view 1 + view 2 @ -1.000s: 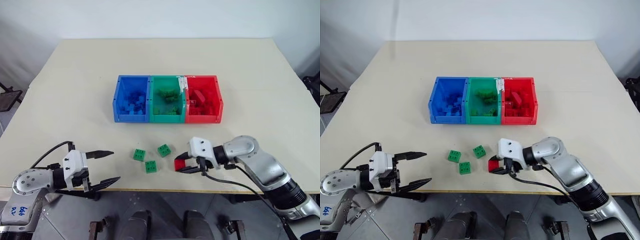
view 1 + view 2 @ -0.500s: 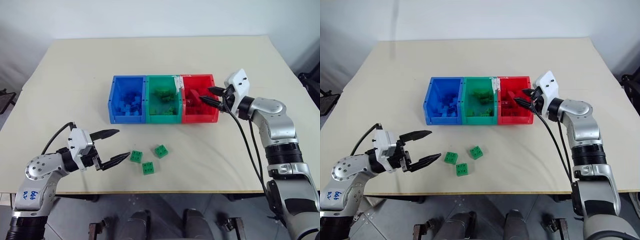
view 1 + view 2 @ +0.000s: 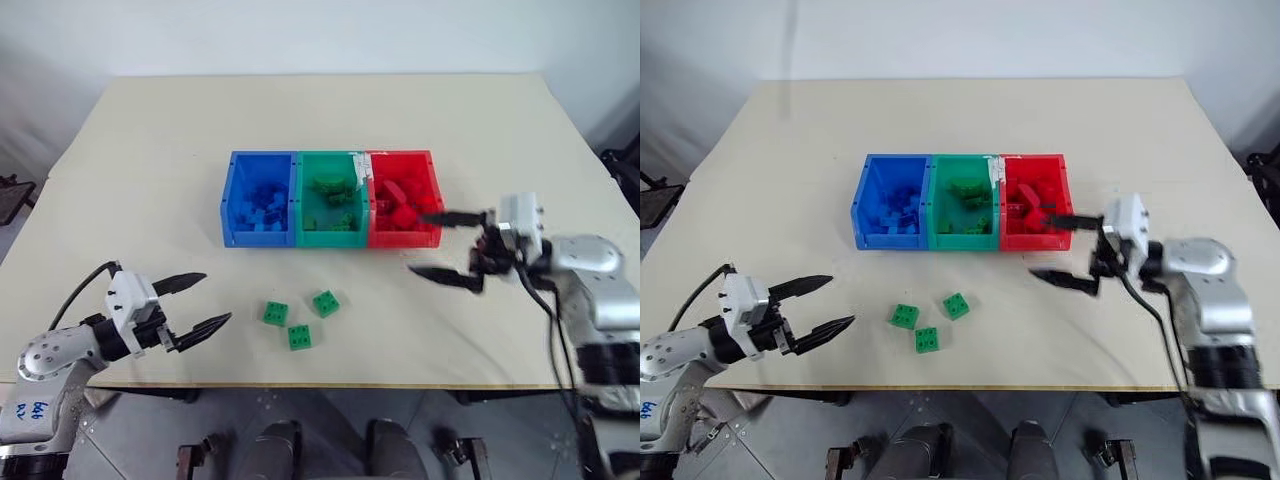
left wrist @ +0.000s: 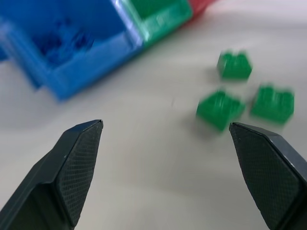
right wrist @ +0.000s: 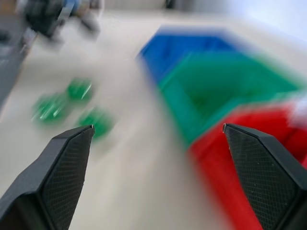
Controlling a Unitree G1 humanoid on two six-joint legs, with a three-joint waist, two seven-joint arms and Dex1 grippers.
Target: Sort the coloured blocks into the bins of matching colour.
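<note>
Three green blocks (image 3: 276, 312), (image 3: 325, 303), (image 3: 300, 336) lie together on the table in front of the bins. The blue bin (image 3: 258, 238), green bin (image 3: 331, 238) and red bin (image 3: 395, 238) stand joined in a row, each holding bricks of its own colour. Red blocks (image 3: 397, 195) lie in the red bin. My left gripper (image 3: 215, 298) is open and empty, left of the green blocks (image 4: 219, 108). My right gripper (image 3: 415, 243) is open and empty, just off the red bin's front right corner.
The beige table (image 3: 150, 150) has bare room on all sides of the bins. Its front edge (image 3: 320, 384) runs close in front of the green blocks. A white label (image 3: 360, 166) sits on the wall between the green and red bins.
My right gripper carried a red block from the table's front up to the red bin, opened, and drew back to the right, empty. My left gripper stayed open and drew back left.
</note>
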